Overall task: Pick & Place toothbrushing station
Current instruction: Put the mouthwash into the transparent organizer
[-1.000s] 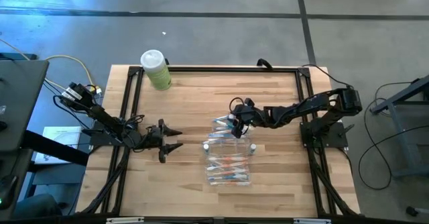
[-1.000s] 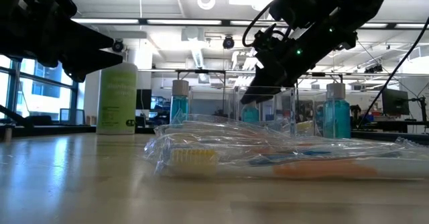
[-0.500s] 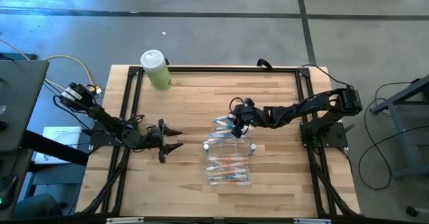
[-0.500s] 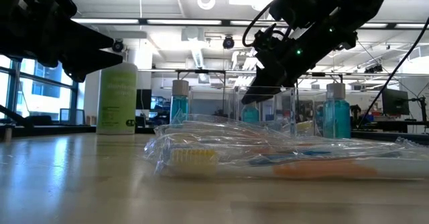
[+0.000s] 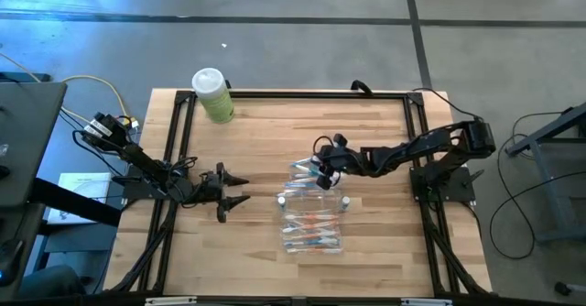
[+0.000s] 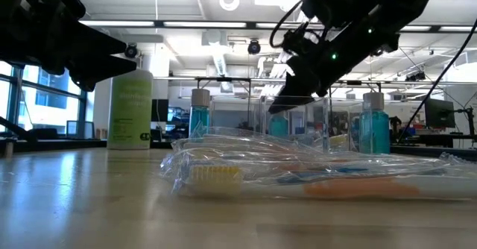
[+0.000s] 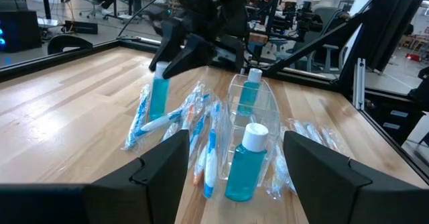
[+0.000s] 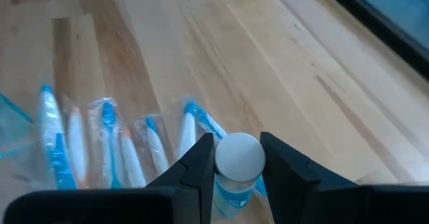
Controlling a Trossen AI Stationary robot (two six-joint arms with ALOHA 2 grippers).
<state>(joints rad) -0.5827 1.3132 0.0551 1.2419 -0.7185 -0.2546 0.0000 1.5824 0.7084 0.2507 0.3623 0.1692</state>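
Seen from above, the right gripper [image 5: 320,167] sits near the middle of the worktop [image 5: 265,132] at the far end of the toothbrushing station [image 5: 311,213], while the left gripper [image 5: 240,189] waits nearer the left edge, jaws spread wide. The right wrist view shows the grip: two fingers [image 8: 194,174] pinch a white-capped tube [image 8: 236,165] beside wrapped toothbrushes [image 8: 107,143]. The left wrist view adds the clear holder [image 7: 251,120]; a green bottle [image 5: 213,95] stands at the far-left corner.

White-capped blue tube [image 8: 238,163]
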